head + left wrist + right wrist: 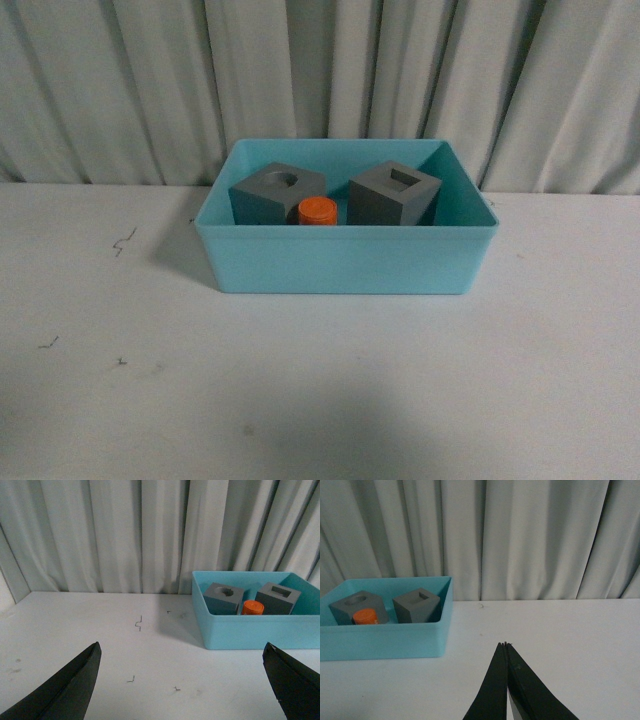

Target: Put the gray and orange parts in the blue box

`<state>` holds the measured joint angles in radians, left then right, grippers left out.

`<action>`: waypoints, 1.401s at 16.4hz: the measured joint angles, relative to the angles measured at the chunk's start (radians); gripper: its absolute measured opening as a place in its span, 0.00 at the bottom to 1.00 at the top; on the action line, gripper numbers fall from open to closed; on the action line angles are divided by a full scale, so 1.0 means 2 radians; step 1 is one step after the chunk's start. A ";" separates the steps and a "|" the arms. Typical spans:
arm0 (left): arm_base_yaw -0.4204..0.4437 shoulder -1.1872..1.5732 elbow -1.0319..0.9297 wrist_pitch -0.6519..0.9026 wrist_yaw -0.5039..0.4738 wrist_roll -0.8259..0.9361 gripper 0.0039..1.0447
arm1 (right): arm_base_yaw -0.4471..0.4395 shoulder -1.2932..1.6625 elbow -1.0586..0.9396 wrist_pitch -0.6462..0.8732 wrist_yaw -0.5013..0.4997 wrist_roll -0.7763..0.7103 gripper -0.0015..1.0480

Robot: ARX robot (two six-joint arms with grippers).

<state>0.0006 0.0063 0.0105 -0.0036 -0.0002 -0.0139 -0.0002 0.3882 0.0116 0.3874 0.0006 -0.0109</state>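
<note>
Sitting inside blue box (345, 262): gray cubes (277, 193), orange cylinder (317, 211); left tool (182, 680) spread, right tool (506, 647) pressed together.

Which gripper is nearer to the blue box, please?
Right, marginally. The left gripper, jaws open, sits front left of the blue box; the right gripper, jaws shut, front right of it.

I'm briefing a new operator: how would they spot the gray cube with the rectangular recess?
Find the blue box on the white table. Two gray cubes sit inside, flanking an orange cylinder. Yours is the right-hand one; its top hole is rectangular, the other cube's round.
</note>
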 joint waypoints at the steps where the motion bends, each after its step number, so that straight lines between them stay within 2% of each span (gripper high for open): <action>1: 0.000 0.000 0.000 0.000 0.000 0.000 0.94 | 0.000 -0.011 0.000 -0.011 0.000 0.000 0.02; 13: 0.000 0.000 0.000 0.000 0.000 0.000 0.94 | 0.000 -0.105 0.000 -0.104 0.000 0.000 0.02; 14: 0.000 0.000 0.000 0.000 0.000 0.000 0.94 | 0.000 -0.125 0.001 -0.132 0.000 0.000 0.02; 15: 0.000 0.000 0.000 0.000 0.000 0.000 0.94 | 0.000 -0.173 0.000 -0.197 0.000 0.000 0.02; 23: 0.000 0.000 0.000 0.000 0.000 0.000 0.94 | 0.000 -0.192 0.000 -0.196 0.000 0.000 0.02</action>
<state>0.0006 0.0063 0.0105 -0.0036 -0.0002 -0.0143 -0.0002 0.0036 0.0120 -0.0040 0.0006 -0.0101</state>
